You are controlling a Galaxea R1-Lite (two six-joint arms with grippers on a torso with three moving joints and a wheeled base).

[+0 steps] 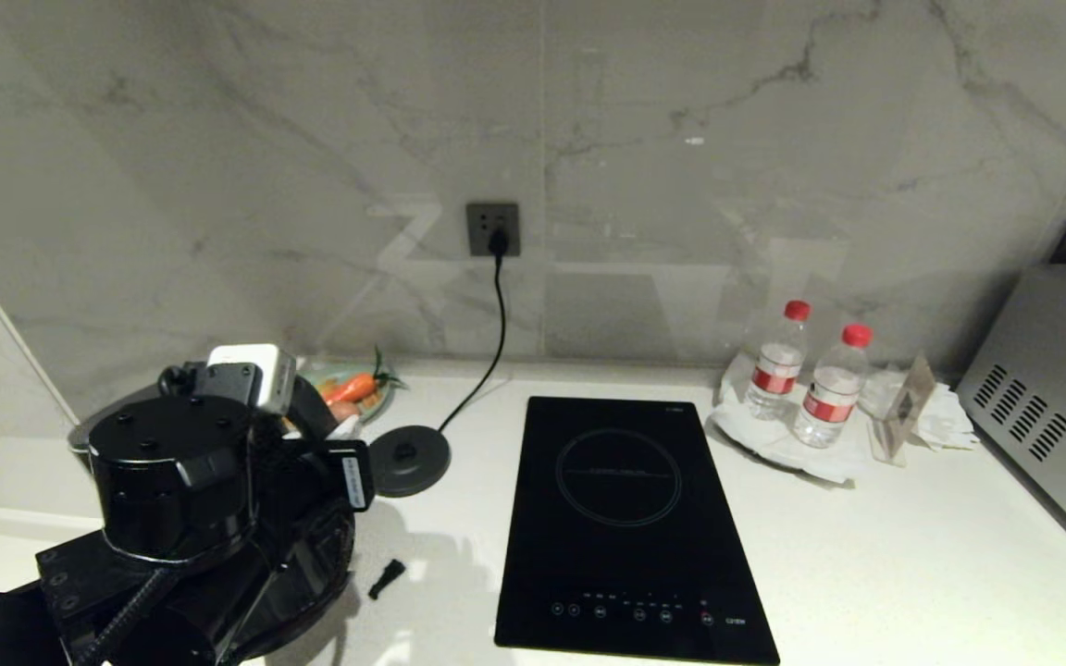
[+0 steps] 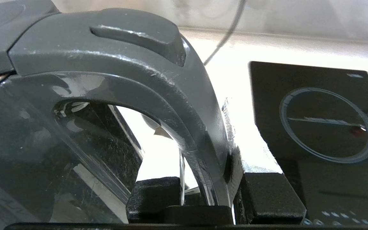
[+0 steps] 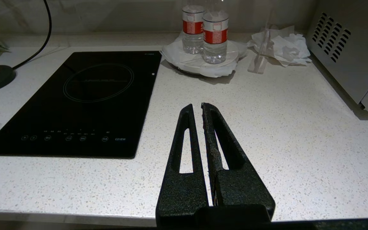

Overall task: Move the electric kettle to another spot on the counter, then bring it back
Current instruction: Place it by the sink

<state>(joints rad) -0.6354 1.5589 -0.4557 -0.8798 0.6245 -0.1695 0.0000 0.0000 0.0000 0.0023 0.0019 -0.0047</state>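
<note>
In the left wrist view the electric kettle (image 2: 27,143) fills the left half of the frame, glossy dark body with a matte grey lid. Its loop handle (image 2: 171,95) arches down between my fingers. My left gripper (image 2: 209,198) is shut on that handle, one finger inside the loop and one outside. In the head view my left arm (image 1: 172,481) stands at the lower left of the counter (image 1: 912,555) and hides most of the kettle. The round black base disc (image 1: 410,460) lies bare beside it. My right gripper (image 3: 197,107) hangs shut and empty over the counter's front, right of the cooktop (image 3: 85,95).
A cord runs from the base disc to a wall socket (image 1: 493,228). A plate with a carrot (image 1: 353,384) sits behind the arm. Two water bottles (image 1: 778,361) stand on a cloth-covered plate at the back right, beside a silver appliance (image 1: 1051,398). A small black piece (image 1: 387,578) lies near the arm.
</note>
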